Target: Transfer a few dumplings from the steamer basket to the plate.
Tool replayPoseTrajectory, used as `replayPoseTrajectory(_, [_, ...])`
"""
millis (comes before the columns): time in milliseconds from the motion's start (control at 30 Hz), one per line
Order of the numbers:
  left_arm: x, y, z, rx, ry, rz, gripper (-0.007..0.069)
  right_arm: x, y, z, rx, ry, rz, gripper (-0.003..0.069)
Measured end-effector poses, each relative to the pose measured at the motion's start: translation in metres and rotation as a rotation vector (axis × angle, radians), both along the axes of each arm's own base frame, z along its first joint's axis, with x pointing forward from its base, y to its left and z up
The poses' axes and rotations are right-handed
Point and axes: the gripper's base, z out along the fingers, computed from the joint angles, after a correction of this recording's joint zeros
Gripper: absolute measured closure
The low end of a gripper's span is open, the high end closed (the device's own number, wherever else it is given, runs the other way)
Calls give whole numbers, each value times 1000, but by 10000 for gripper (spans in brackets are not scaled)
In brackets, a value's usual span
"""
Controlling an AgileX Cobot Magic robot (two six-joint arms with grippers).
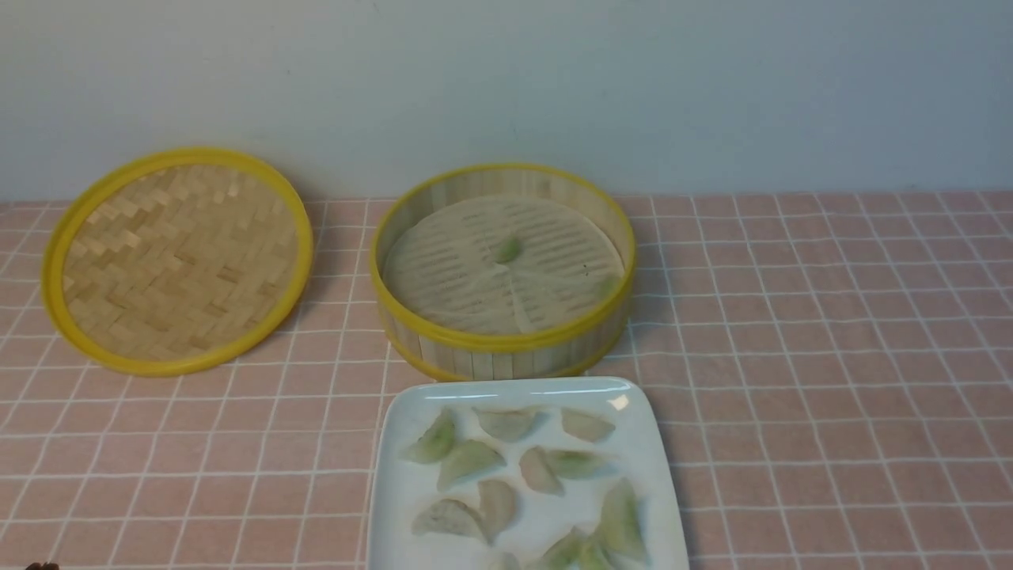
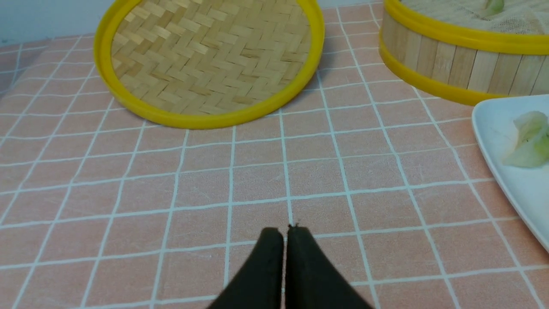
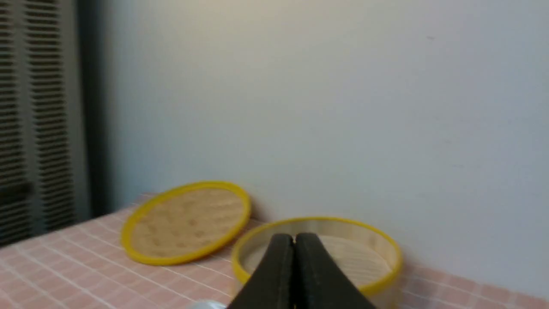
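most of the dumplings (image 1: 522, 491) already lie on the plate (image 1: 396, 475), which sits on the tabletop (image 1: 831, 356) just in front of the steamer basket (image 1: 506, 348). in the basket i see one green piece (image 1: 507, 250) near the middle of the liner (image 1: 443, 269) and what may be a second by the right wall (image 1: 608, 285), though that one is too faint to be sure of. the lid (image 1: 178, 261) lies well off to my left.

my left gripper (image 2: 285, 229) hangs low over bare cloth between lid and plate, its tips pressed together with nothing between them. my right gripper (image 3: 294, 237) is likewise closed and empty, raised and looking across at the basket.

i judge the task nearly done, with one more pick possible. to do it well i'd part the tips before descending, come straight down over the middle piece, clear the yellow rim, and pinch gently across its thin edge without snagging the liner. these pieces look soft and slippery, so a light squeeze and a slow lift suit them. i'd set it on a bare patch of the plate, not on top of others.
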Motion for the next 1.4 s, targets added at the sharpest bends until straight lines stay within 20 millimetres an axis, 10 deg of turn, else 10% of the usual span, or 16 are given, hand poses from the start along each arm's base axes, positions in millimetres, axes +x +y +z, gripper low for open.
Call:
replayPoseTrajectory(333, [0,0,0,0,0,0,631,22,-13,-89,-97,296,-412,669])
replayPoseTrajectory(1400, [0,0,0,0,0,0,631,22,-15,-90,-101,318,-454,669])
